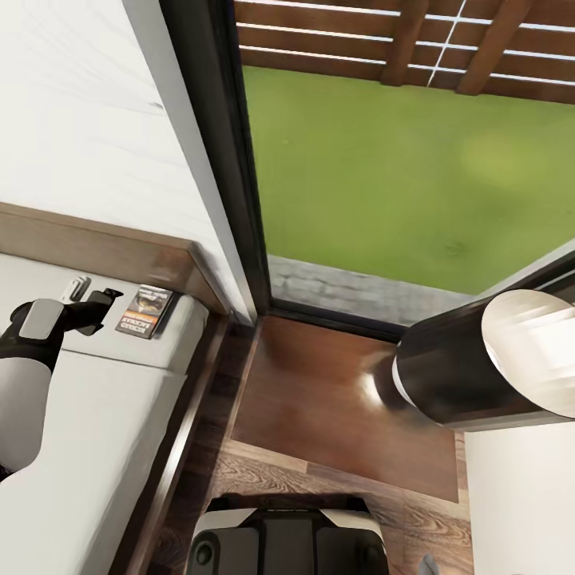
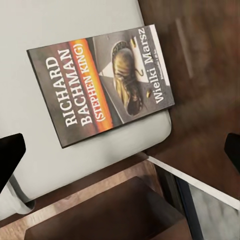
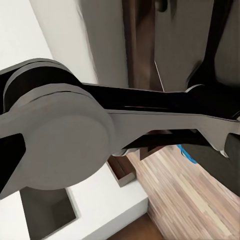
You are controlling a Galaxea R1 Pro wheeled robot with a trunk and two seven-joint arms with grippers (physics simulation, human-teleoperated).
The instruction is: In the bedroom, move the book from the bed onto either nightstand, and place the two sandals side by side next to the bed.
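1. My left gripper (image 1: 102, 302) hovers over the far right corner of the bed (image 1: 96, 415), its jaws spread wide and holding nothing.
2. The book (image 1: 144, 311) lies flat on the off-white mattress just to the right of that gripper, not touching it, close to the headboard (image 1: 112, 251).
3. From my left wrist the book (image 2: 100, 90) sits between and beyond my two dark fingertips (image 2: 10, 155), right at the rounded mattress corner.
4. The nightstand (image 1: 343, 399) stands to the right of the bed, below the window (image 1: 231, 160), a dark lamp on its glossy top.
5. I cannot tell how my right gripper stands; its wrist view shows a strip of something blue (image 3: 187, 152) by the plank floor (image 3: 190, 200).
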